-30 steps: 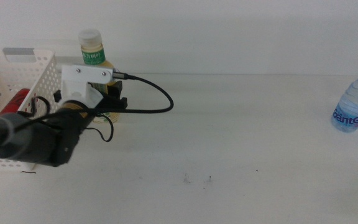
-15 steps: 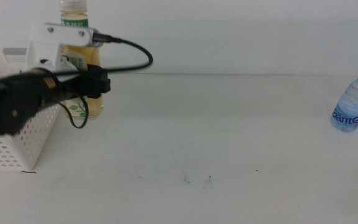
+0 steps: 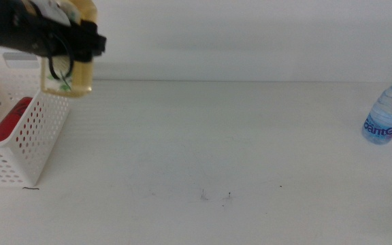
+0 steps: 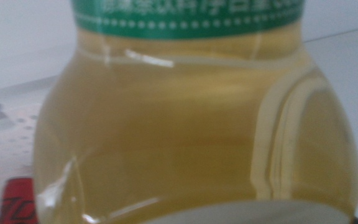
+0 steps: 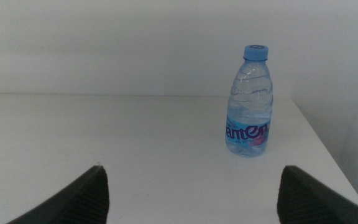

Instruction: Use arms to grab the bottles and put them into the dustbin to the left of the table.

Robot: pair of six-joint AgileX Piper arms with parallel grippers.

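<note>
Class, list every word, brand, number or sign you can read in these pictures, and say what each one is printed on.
"anten": blue letters on the label of the water bottle; any letter before them is turned out of sight.
White print on the green label of the tea bottle: cut off and too blurred to read.
Marks on the red can in the basket: too small to read.
</note>
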